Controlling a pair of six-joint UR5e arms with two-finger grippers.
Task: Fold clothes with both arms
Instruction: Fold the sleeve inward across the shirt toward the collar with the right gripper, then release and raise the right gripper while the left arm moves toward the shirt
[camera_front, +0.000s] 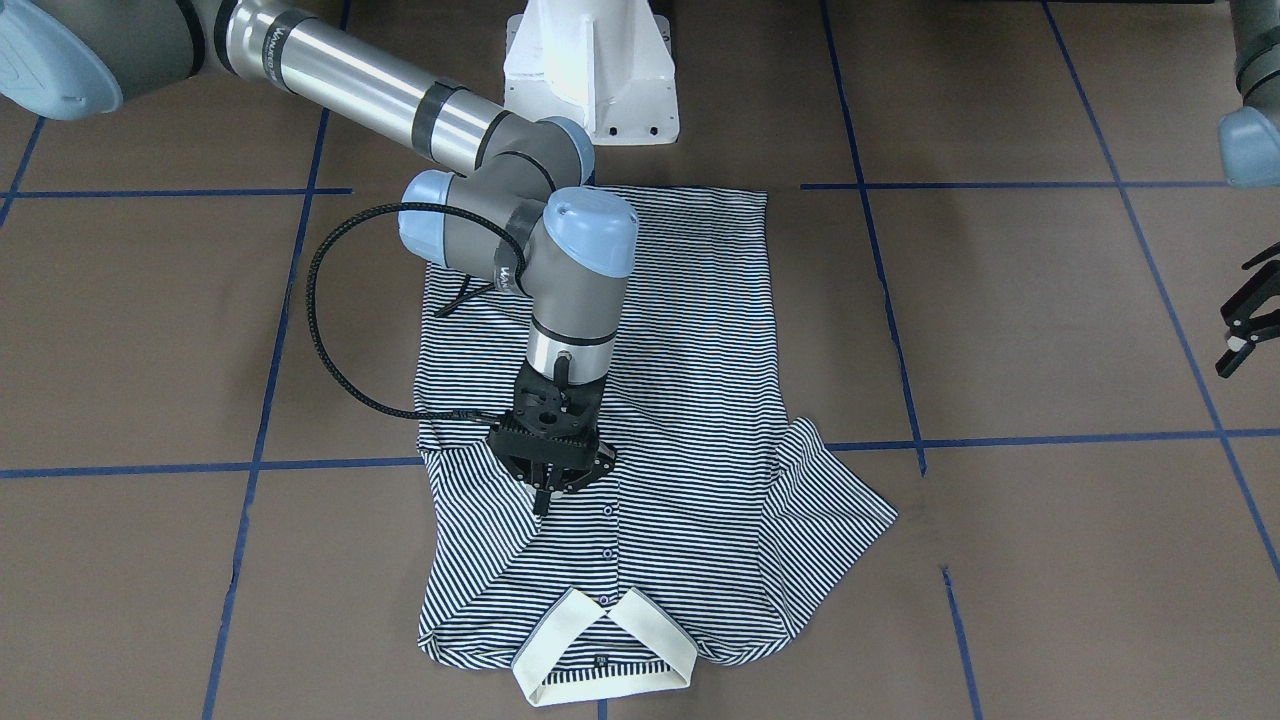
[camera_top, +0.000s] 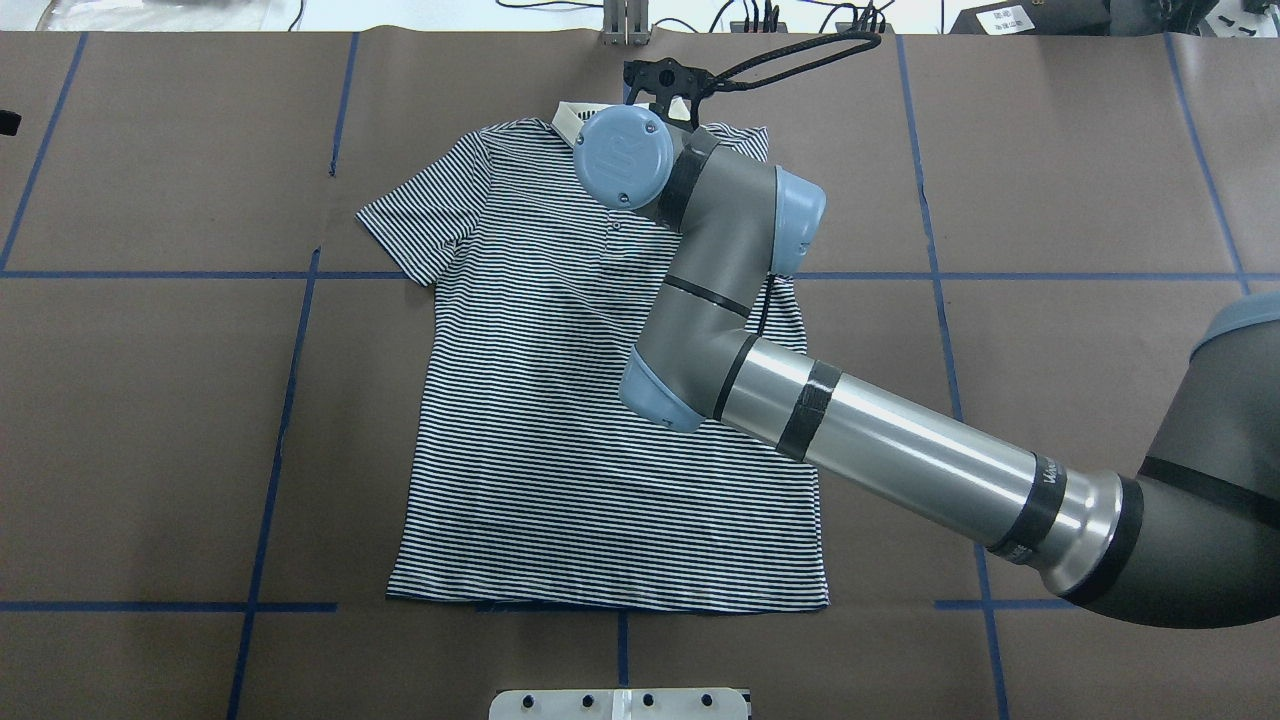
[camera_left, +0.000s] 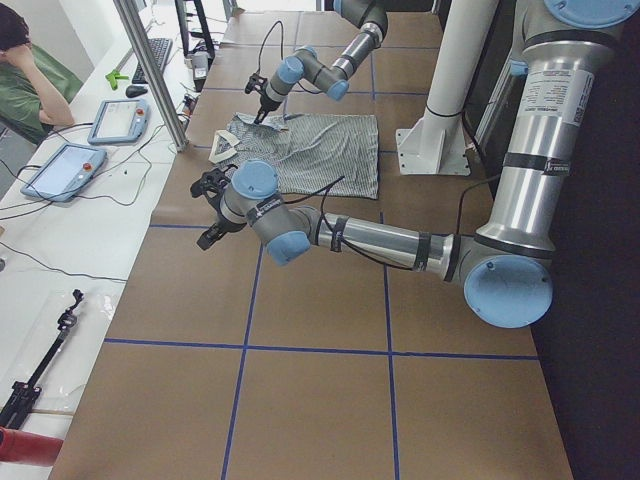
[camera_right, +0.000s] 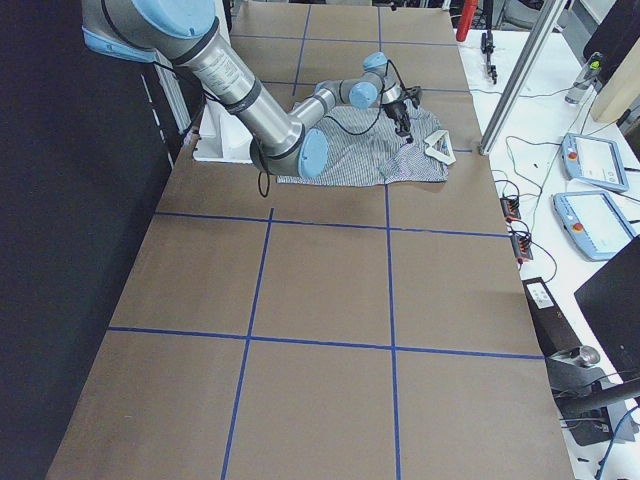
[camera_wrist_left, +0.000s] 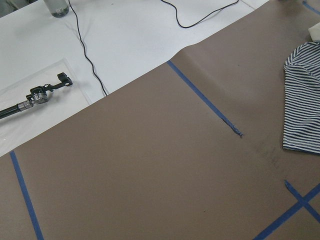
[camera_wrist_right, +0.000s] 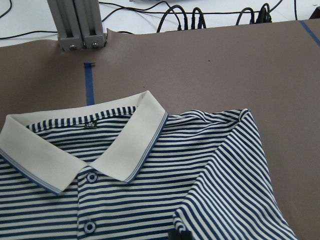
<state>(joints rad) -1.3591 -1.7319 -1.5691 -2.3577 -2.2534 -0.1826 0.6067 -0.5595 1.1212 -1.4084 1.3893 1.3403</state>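
Because one sleeve (camera_front: 480, 530) of the polo shirt (camera_front: 680, 400) is lying folded inward on the worktop (camera_front: 1000, 300), we are poising the right gripper (camera_front: 570, 480) at its hem, the gap between its fingers (camera_front: 543, 498) closed, while the left gripper (camera_front: 1243, 318) is idling wide-open aside.

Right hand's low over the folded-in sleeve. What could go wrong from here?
1. The right hand sits at the edge of the folded sleeve; I cannot tell whether it grips, so lifting may drag the fold open.
2. Its cable loop hangs beside the polo shirt and might snag cloth.
3. The other sleeve lies unfolded; the left hand reaching in could meet the right arm over the shirt.
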